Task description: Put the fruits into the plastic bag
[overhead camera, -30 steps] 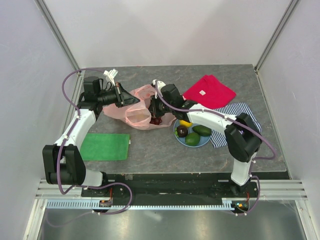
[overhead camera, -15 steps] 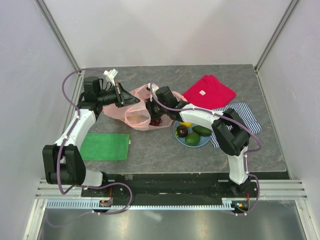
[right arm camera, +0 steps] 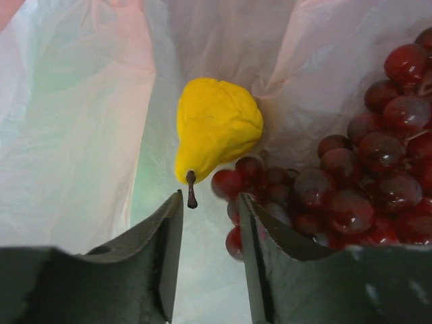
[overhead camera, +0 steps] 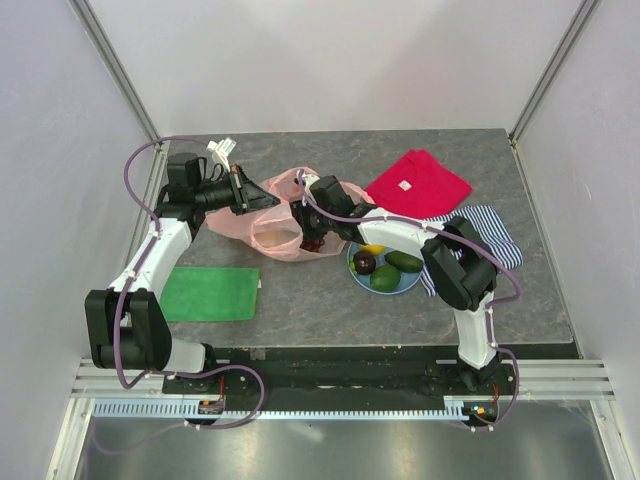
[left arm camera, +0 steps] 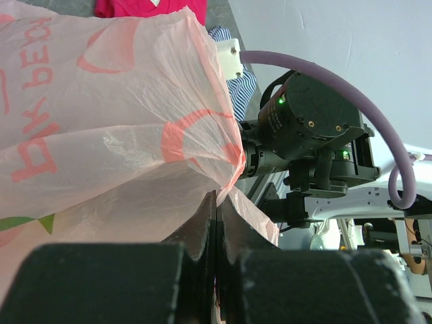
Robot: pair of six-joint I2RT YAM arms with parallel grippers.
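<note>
The plastic bag (overhead camera: 235, 225) is lying on the table (overhead camera: 300, 290) between the two arms, its mouth facing the right arm. The top view is showing the bag's surroundings: a blue plate (overhead camera: 404, 283) just beside it is carrying an avocado (overhead camera: 405, 261), a lime (overhead camera: 385, 278), a dark round fruit (overhead camera: 365, 263) and another yellow fruit (overhead camera: 372, 248). A red cloth (overhead camera: 418, 183), a striped cloth (overhead camera: 492, 228) and a green cloth (overhead camera: 210, 293) are lying around it.

The inside of the bag is showing closely in the right wrist view. There a yellow pear-shaped fruit (right arm camera: 217, 127) is resting on the pink film, and a grape bunch (right arm camera: 351, 196) is lying just beside it, touching its lower edge. The right gripper (right arm camera: 209, 199) is reaching into the bag with its jaws standing apart and gripping nothing. The yellow fruit is sitting just beyond the fingertips, and its stem is pointing into the gap near one finger.

The left wrist view alone is showing the other grip closely. The left gripper (left arm camera: 216, 206) is pinching a fold of the bag's edge, its jaws pressed together on the film. The bag is spreading away from the fingers, with the right arm's wrist (left arm camera: 307, 121) close behind it.
</note>
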